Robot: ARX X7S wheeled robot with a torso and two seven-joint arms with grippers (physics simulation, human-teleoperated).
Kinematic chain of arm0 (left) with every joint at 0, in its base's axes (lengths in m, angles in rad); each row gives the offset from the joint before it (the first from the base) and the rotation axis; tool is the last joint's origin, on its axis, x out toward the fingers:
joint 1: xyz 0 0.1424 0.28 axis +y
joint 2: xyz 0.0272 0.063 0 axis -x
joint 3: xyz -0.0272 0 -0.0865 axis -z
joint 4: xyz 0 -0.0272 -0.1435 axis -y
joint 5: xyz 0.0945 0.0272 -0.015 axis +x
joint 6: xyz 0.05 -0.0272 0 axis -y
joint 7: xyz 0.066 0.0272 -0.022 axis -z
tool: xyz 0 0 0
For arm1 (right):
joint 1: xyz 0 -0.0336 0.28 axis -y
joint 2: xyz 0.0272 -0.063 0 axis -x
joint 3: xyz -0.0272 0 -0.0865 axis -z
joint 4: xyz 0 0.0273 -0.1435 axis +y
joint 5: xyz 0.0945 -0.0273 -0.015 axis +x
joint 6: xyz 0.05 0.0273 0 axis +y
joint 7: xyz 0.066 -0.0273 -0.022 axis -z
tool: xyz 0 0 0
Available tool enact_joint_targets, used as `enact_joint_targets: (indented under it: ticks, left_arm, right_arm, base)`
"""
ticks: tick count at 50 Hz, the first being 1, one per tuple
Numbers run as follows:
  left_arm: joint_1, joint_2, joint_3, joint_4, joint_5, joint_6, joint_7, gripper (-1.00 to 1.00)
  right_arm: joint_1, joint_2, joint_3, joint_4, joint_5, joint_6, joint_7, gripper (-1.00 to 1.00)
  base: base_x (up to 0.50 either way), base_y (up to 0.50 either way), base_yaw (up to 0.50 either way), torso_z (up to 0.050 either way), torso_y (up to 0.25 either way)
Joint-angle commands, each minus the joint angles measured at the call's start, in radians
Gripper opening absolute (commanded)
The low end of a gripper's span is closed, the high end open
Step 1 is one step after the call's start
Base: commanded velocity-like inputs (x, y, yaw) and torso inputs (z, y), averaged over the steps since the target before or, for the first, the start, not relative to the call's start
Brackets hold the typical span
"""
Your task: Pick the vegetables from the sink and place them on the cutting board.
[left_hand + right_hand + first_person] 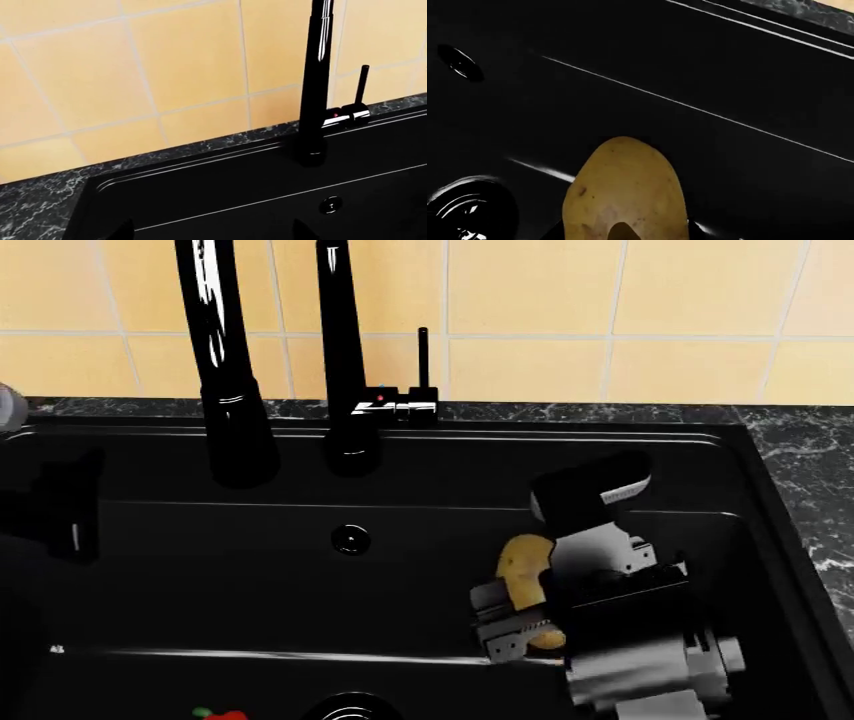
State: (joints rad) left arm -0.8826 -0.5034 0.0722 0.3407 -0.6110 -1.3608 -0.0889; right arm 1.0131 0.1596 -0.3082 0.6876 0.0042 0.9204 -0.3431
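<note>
The tan-yellow potato (525, 562) is inside the black sink (200, 590), right of its middle, and my right gripper (531, 612) is shut on it. In the right wrist view the potato (624, 185) fills the space between the jaws of the right gripper (627, 236). The red bell pepper (222, 715) with its green stem shows only at the bottom edge of the head view, left of the drain (350, 708). My left gripper (212, 235) is open and empty, over the sink's back left part, facing the back wall. The cutting board is out of view.
The black faucet (344, 360) with its lever (422, 365) stands on the back rim; a second black curved spout (220, 360) hangs to its left. The overflow hole (350, 538) is in the back wall. Dark marble counter (801, 455) surrounds the sink, and yellow tiles (561, 300) rise behind it.
</note>
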Motion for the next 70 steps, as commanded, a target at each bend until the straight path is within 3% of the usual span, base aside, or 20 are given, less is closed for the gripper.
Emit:
enact_joint_targets:
  ticks: [1,7,16,18,21,24,28,62,70]
  left_arm:
    - [-0.006,0.02,-0.008,-0.01,0.013,-0.011,-0.007,1.0]
    - [0.003,0.02,-0.008,-0.009,0.009,-0.009,-0.008,1.0]
    - [0.014,0.015,0.041,-0.005,0.013,-0.006,-0.004,1.0]
    - [0.017,0.021,0.045,-0.011,0.015,0.0,-0.007,1.0]
    - [0.05,0.033,0.07,-0.036,0.033,0.045,-0.008,1.0]
    - [0.074,0.046,0.096,-0.061,0.043,0.076,-0.002,1.0]
    - [0.07,0.066,0.136,-0.087,0.06,0.103,-0.003,1.0]
    - [0.172,0.124,0.296,-0.258,0.102,0.206,0.033,1.0]
    - [0.176,0.138,0.276,-0.29,0.085,0.207,0.039,1.0]
  right_arm:
    - [-0.016,0.033,0.046,-0.508,0.0,0.312,-0.065,-1.0]
    - [0.024,0.047,0.097,-0.726,0.023,0.476,-0.081,-1.0]
    - [0.103,0.097,0.104,-0.845,0.052,0.65,-0.088,-1.0]
    - [0.146,0.143,0.116,-0.832,0.226,0.65,0.048,-1.0]
    - [0.221,0.261,0.134,-0.815,0.676,0.65,0.441,-1.0]
    - [0.256,0.301,0.135,-0.805,0.897,0.648,0.571,-1.0]
    - [0.293,0.333,0.13,-0.794,0.998,0.644,0.644,-1.0]
    - [0.249,0.416,0.085,-0.795,1.104,0.569,0.706,-1.0]
    - [0.248,0.421,0.072,-0.79,1.111,0.559,0.708,-1.0]
  base:
    - [0.0,0.0,0.0,0.0,0.0]
    - [0.0,0.0,0.0,0.0,0.0]
    - [0.0,0.0,0.0,0.0,0.0]
    - [0.0,0.0,0.0,0.0,0.0]
    - [0.0,0.0,0.0,0.0,0.003]
    - [0.0,0.0,0.0,0.0,0.0]
    - [0.0,0.0,0.0,0.0,0.0]
    - [0.0,0.0,0.0,0.0,0.0]
    - [0.0,0.0,0.0,0.0,0.0]
